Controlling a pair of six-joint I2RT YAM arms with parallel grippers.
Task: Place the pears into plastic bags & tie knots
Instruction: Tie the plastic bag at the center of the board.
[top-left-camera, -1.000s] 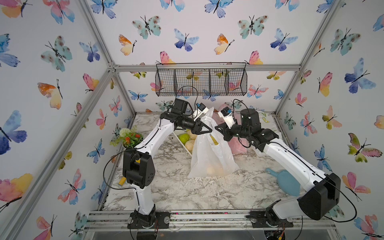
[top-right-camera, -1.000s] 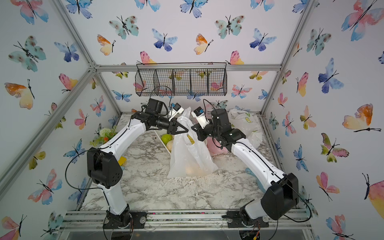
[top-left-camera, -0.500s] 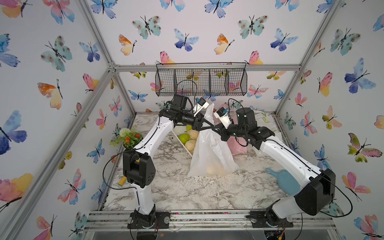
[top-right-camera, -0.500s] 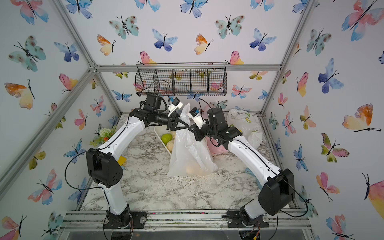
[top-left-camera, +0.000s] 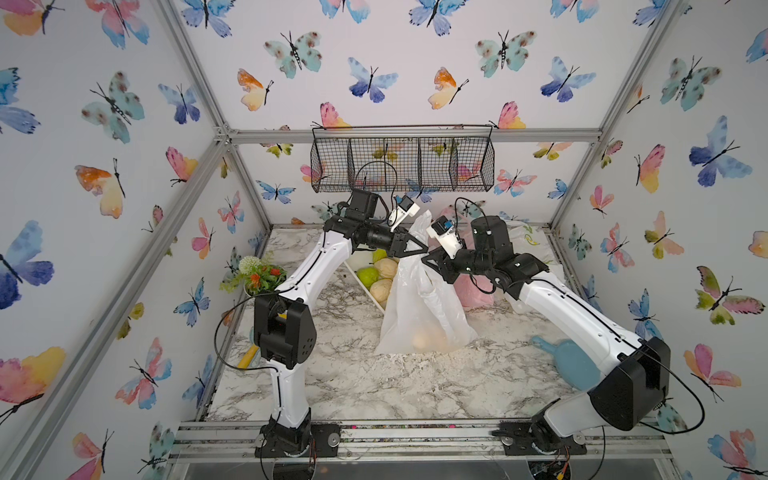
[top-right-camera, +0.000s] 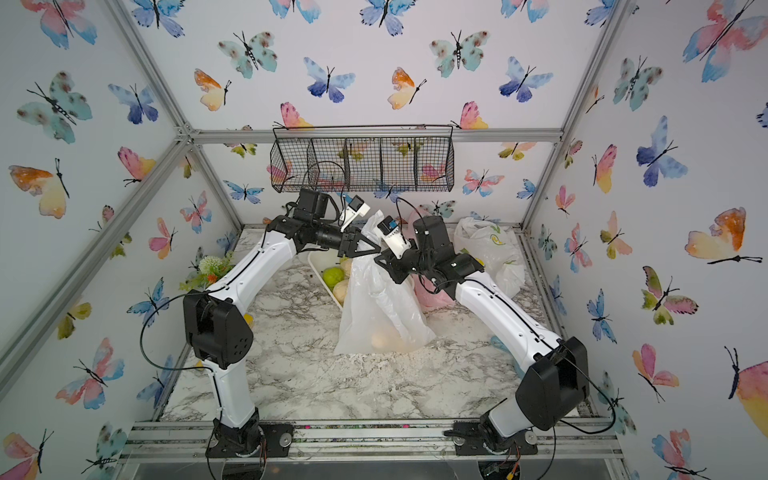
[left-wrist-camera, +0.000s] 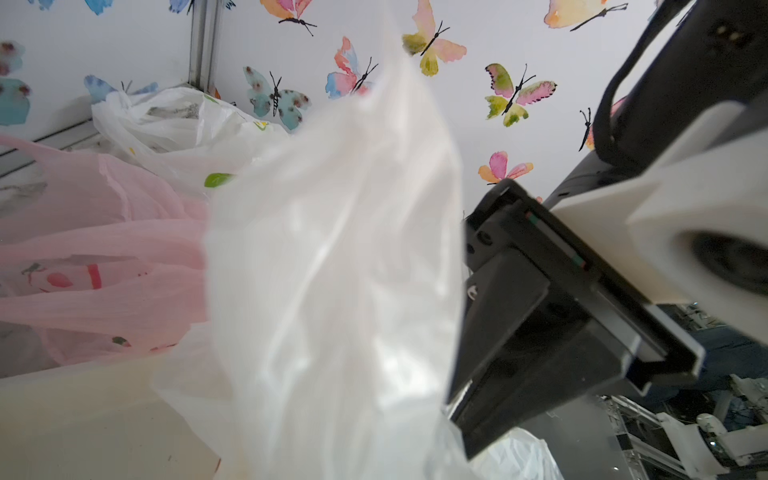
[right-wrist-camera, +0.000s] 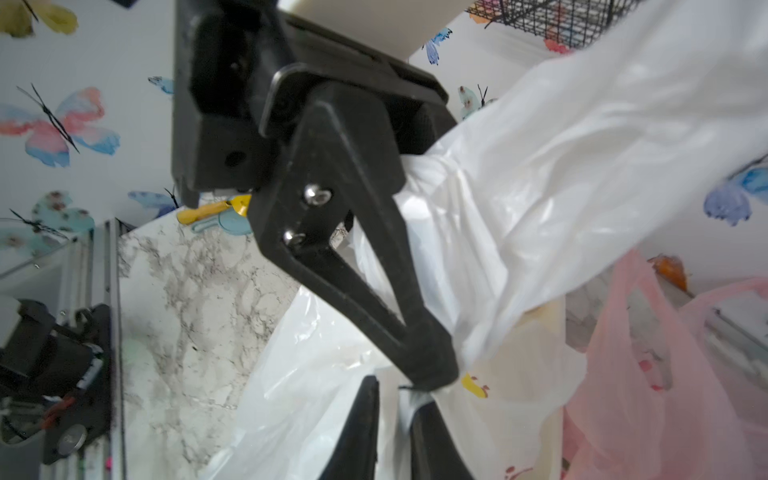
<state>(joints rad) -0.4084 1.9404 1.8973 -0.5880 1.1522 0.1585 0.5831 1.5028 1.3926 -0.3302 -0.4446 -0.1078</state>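
**Grippers meet over pear bag, knot not yet tied**

Reaching in from the left, the left gripper (top-left-camera: 417, 248) hangs above a white tray (top-right-camera: 316, 262) that holds several green and cream pears (top-left-camera: 369, 275). The right wrist view shows one of its fingers with film bunched at the tip, but the left jaws are still partly open around a handle strip of the white bag (top-left-camera: 424, 307). That bag stands mid-table, just beside the tray. It is pulled up into a tall, crumpled cone, glossy and translucent, and at least one cream pear (top-left-camera: 423, 341) shows through at the bottom. A loose handle end (top-left-camera: 423, 222) sticks up past the grippers. Nearly tip to tip with the left one, the right gripper (top-left-camera: 427, 260) has its jaws only narrowly apart, with a sliver of film between them that appears unclamped. Behind it slumps a pink bag (top-left-camera: 478, 291). Farther right, near the back wall, sits a lemon-print bag (top-right-camera: 494, 249).

The film looks feather-light, limp and slippery, and it would likely stretch or tear if yanked. The fruit at the bottom gives the bag its only weight and could bruise if dropped. The sensible hold is on the two handle strips, gathered well above the fruit. Each gripper would take one strip, with enough slack to cross them into a knot.
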